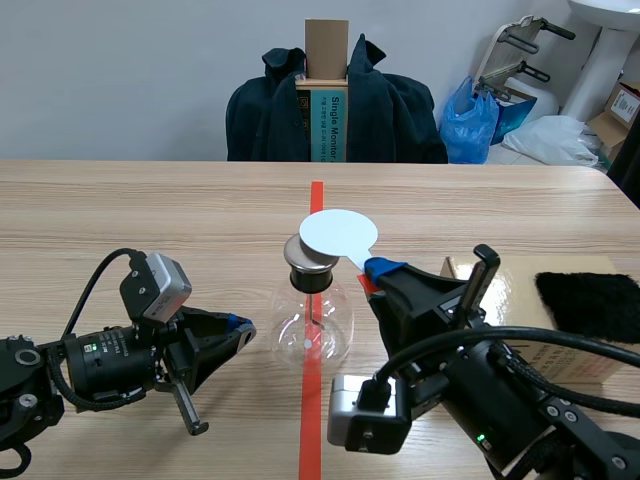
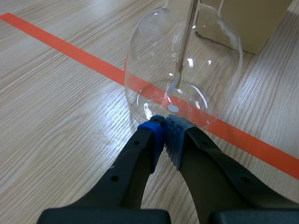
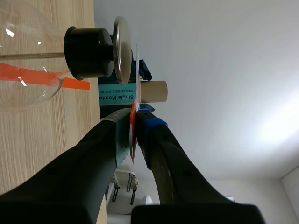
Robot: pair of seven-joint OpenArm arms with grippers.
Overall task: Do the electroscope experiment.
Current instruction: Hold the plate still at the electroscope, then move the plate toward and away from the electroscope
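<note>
Your right gripper [image 1: 378,270] pinches the light, thin white round disc [image 1: 338,234] by its short tab; your closed, empty left gripper [image 2: 163,123] sits just beside the fragile clear glass flask [image 1: 312,330].

Bright, even indoor light, soft shadows, glints on flask [image 2: 187,63]

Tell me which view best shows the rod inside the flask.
Left wrist view: the rod hangs close and plain inside the flask. The scene view shows it small below the stopper; the right wrist view, only a thin stretch.
</note>
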